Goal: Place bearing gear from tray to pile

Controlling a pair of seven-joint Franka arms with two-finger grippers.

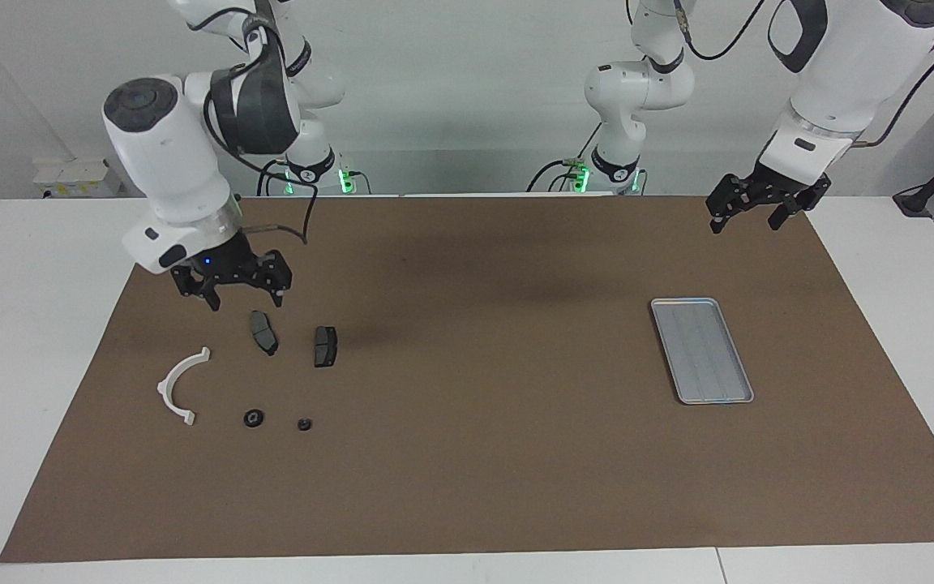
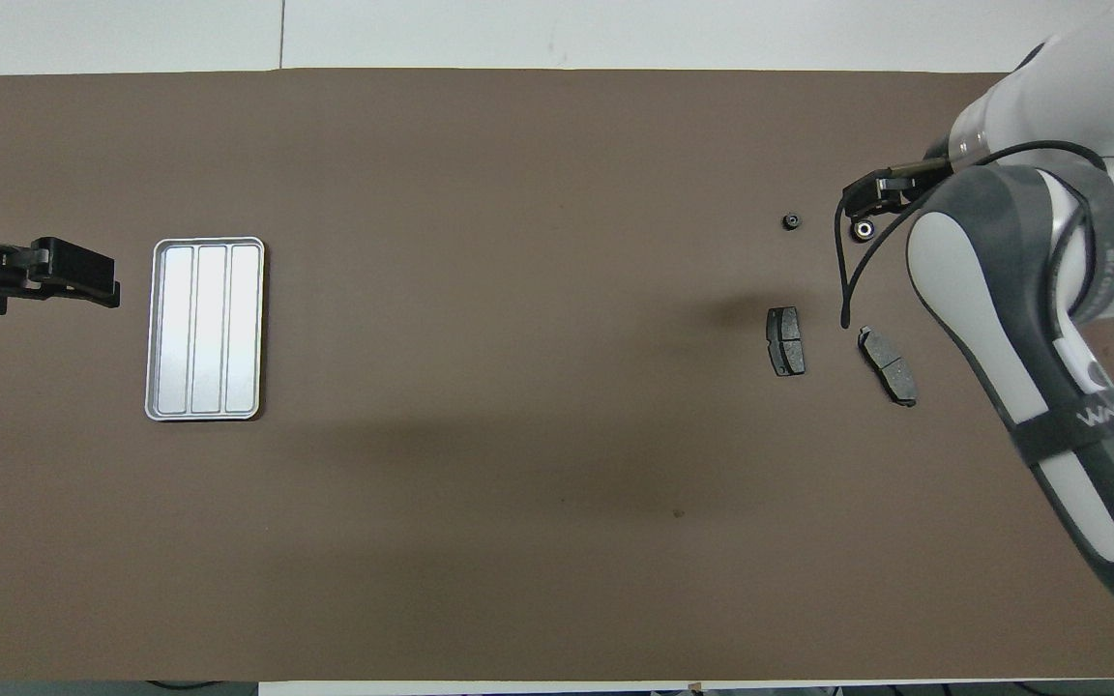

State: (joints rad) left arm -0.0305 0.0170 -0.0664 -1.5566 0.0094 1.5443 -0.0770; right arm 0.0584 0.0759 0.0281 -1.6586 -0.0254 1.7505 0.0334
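two small black round bearing gears (image 1: 254,418) lie on the brown mat beside the white half-ring plastic bracket (image 1: 178,385); the right gripper (image 1: 231,280) is raised over the pile with fingers apart, and the left gripper (image 1: 753,204) is likewise spread, holding nothing.

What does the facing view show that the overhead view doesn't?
Facing view only: the white half-ring bracket. Overhead view only: nothing extra; the right arm hides the bracket. Shared: the empty tray, two brake pads, two small round parts, and the waiting left hand, open.
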